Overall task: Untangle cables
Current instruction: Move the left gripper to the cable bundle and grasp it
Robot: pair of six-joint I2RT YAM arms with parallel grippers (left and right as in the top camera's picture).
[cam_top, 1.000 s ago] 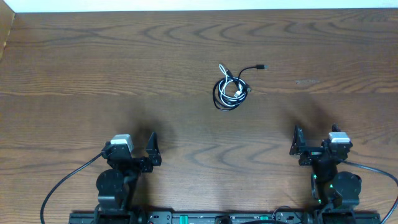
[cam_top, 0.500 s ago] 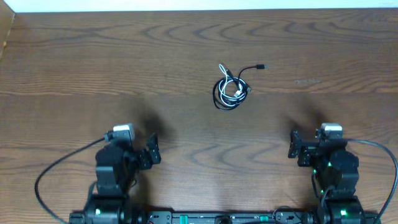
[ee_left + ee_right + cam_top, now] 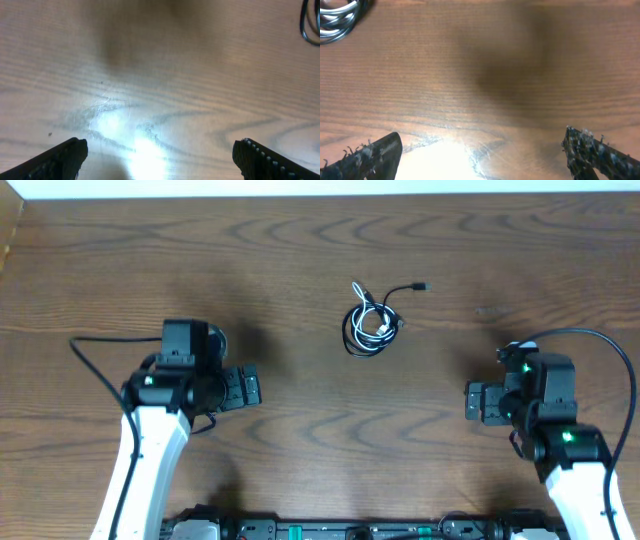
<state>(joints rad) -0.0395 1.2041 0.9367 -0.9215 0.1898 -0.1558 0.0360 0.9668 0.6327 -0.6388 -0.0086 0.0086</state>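
Observation:
The black cable (image 3: 356, 325) and the white cable (image 3: 379, 326) lie coiled together in one small bundle at the middle back of the wooden table (image 3: 300, 250). The black cable's plug end sticks out toward the upper right. My left gripper (image 3: 250, 389) is open and empty, left and in front of the bundle. My right gripper (image 3: 472, 402) is open and empty, right and in front of it. In the left wrist view (image 3: 160, 160) a bit of black cable (image 3: 307, 22) shows at the top right. In the right wrist view (image 3: 482, 157) the coils (image 3: 340, 17) show at the top left.
The table's far edge meets a white wall strip (image 3: 320, 188). Thick black wires (image 3: 90, 360) run from the left arm and over the right arm (image 3: 600, 345). The arm bases stand at the front edge (image 3: 330, 530).
Both arms have reached forward from their folded pose near the front edge. The left arm moved further up the table. The cable bundle has not moved.

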